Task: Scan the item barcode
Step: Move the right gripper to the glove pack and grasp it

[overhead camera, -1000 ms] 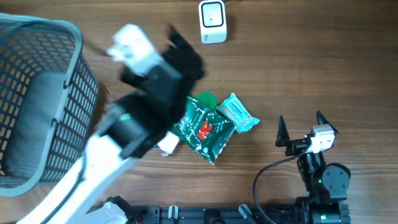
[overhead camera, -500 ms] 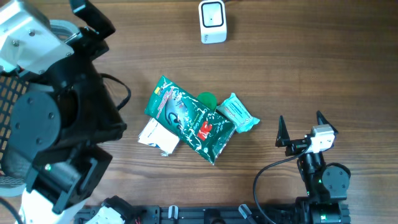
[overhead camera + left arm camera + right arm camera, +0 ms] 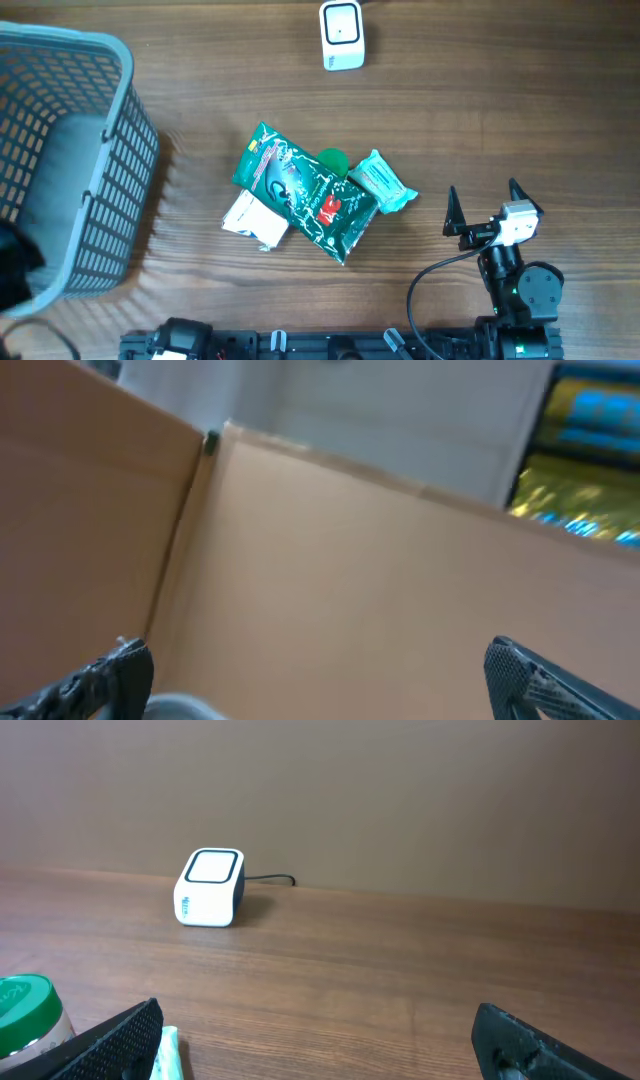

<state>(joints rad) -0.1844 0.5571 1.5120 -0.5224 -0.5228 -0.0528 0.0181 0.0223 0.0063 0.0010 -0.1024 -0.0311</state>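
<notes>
Seen from above, the items to be scanned are shown lying together near the middle of the wooden table [image 3: 520,100]. A green packet [image 3: 305,190] is laid flat, with a white packet [image 3: 254,222] partly tucked beneath its near-left edge. A teal packet [image 3: 383,182] touches its right side, and a green cap [image 3: 333,159] shows at its far edge. None of them is held.

The barcode scanner [image 3: 341,35], a small white box with a dark-rimmed window, is placed at the far edge, well apart from the pile. Its cable [image 3: 270,878] is seen behind it in the right wrist view. A grey mesh basket [image 3: 110,200] is set at the left.

The right gripper [image 3: 485,205] is placed at the near right, apart from the pile. Its jaws are spread wide with nothing between them. In its wrist view, bare table is framed by both fingers, with the scanner far off to the left.

The left gripper [image 3: 315,655] is seen only in its own blurred wrist view, its jaws spread wide and empty. Brown panels [image 3: 350,560] are faced by it, and its place over the table cannot be told.
</notes>
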